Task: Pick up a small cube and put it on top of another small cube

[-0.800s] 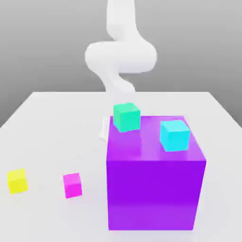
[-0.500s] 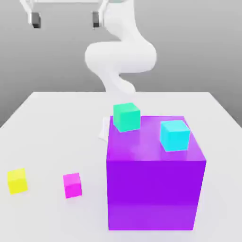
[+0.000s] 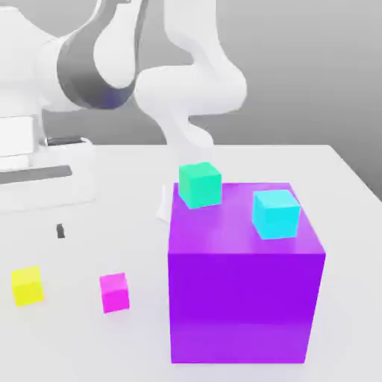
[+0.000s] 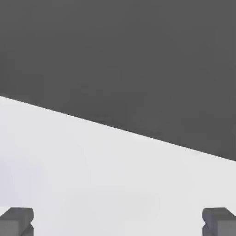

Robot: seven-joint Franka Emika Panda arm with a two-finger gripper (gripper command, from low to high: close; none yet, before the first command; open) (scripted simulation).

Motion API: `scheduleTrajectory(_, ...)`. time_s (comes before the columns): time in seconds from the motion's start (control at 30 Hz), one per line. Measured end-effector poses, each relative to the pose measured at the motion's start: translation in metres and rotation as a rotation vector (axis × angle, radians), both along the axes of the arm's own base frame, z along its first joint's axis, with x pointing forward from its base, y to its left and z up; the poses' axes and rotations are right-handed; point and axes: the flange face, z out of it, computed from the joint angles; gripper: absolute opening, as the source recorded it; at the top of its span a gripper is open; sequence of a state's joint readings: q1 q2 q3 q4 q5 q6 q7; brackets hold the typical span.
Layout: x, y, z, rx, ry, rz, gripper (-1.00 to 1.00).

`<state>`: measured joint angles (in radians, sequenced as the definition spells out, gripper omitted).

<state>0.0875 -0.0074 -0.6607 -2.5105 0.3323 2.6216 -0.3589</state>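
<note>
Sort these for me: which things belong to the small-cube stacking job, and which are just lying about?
Part of the job:
yellow cube, probably the one to lift
one of magenta cube, green cube or cyan cube as base; can't tell which
jaws, wide apart

Just lying about:
purple block
the remaining two cubes

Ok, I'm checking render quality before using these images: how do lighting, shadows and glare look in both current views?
Exterior view: lighting is bright and even, the white arm looks washed out, and the purple block has a paler sheen on its top; no hard shadows stand out. Hand view: flat dark grey meets near-white along a crisp slanting edge, with a faint bluish tint on the pale part.
</note>
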Motion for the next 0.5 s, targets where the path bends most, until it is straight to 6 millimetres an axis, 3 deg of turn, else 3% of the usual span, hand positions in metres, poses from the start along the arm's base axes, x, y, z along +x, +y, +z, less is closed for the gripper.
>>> scheduleTrajectory(0.27, -0.082, -0.052, -0.091, -0.069, 0.183, 0.089, 0.0)
scheduleTrajectory(0.5, -0.091, -0.06, -0.145, -0.083, 0.204, 0.102, 0.0)
